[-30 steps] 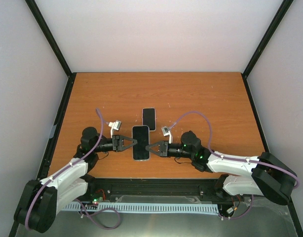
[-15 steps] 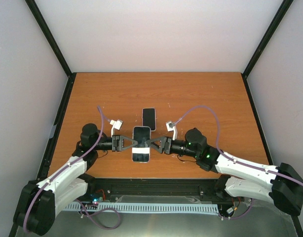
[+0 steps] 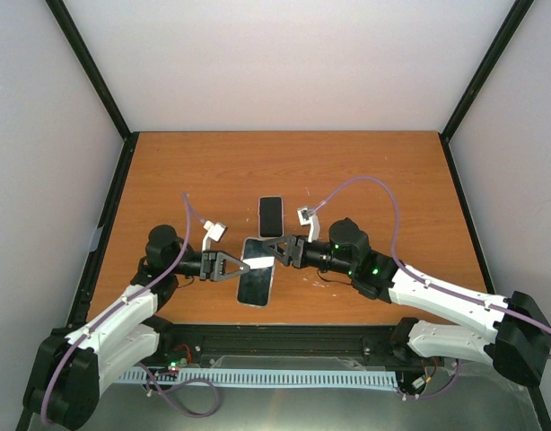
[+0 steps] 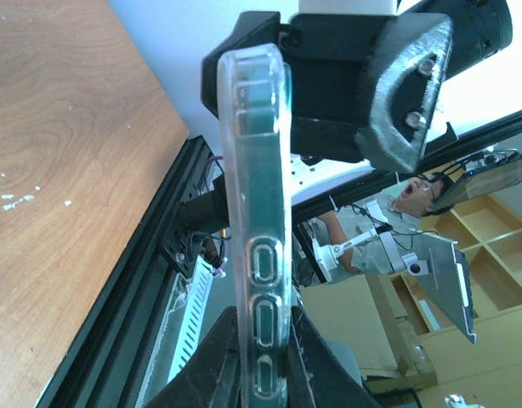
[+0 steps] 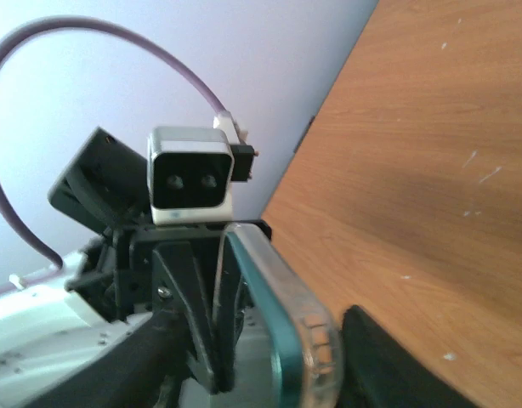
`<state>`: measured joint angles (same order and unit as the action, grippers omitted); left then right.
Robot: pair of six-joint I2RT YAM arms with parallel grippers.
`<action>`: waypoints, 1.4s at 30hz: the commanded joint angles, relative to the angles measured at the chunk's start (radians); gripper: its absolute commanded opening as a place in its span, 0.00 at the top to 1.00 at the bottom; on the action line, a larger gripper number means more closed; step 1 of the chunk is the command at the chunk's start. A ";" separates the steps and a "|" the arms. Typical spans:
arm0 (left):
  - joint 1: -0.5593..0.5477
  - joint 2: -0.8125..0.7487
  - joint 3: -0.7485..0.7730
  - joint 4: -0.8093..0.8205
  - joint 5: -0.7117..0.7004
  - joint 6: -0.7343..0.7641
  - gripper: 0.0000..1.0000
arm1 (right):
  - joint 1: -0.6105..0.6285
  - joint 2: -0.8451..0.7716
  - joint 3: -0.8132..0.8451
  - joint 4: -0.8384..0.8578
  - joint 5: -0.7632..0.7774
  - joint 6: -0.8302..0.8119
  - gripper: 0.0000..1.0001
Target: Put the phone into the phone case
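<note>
**Phone case [image 3: 256, 285] tipped and turned since last check**

Since half a second ago the case has gone from lying square between my claws to a slanted, tipped attitude. Its near end has swung toward my left side, and a bright glare now crosses its upper face. My right claw [image 3: 275, 251] has shifted farther from the bases and now sits at the case's far right corner. My left claw [image 3: 245, 265] has stayed on the left long edge.

Left claw: jaws nearly closed, pinching the case's left rim. The left wrist view shows the clear rim with its oval button cut-outs running straight out from between my fingers [image 4: 212, 361], one finger on each face.

Right claw: jaws about half open at the case. The left wrist view shows it near the far edge. The right wrist view shows the clear, teal-tinted rim rising between its fingers.

Case position: held by my left claw only over the near middle of the table [image 3: 213, 171]. I cannot tell whether its near end touches the wood.

Phone [image 3: 271, 216]: lying flat on the table just beyond the case's far end, dark face up, outside the case.

Other: the left arm's wrist camera [image 5: 191, 183] looks straight into the right wrist view, directly behind the case rim.
</note>
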<state>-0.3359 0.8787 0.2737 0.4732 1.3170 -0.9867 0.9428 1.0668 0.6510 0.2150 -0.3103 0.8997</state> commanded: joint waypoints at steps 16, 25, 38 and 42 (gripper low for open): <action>-0.009 0.118 0.189 -0.437 -0.184 0.275 1.00 | -0.016 0.001 0.021 -0.107 0.064 0.005 0.77; 0.007 0.206 0.214 -0.484 -0.405 0.251 1.00 | -0.018 -0.162 -0.017 -0.268 0.230 -0.035 0.07; 0.148 0.493 0.322 -0.519 -0.524 0.299 0.99 | -0.018 -0.316 -0.050 -0.441 0.332 -0.043 0.00; 0.150 0.584 0.334 -0.488 -0.522 0.297 0.99 | -0.017 -0.340 -0.039 -0.492 0.374 -0.051 0.00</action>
<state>-0.1913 1.4025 0.5606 -0.0563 0.7879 -0.7147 0.9215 0.7555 0.6090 -0.2089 -0.0059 0.8677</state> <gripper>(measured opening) 0.103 0.998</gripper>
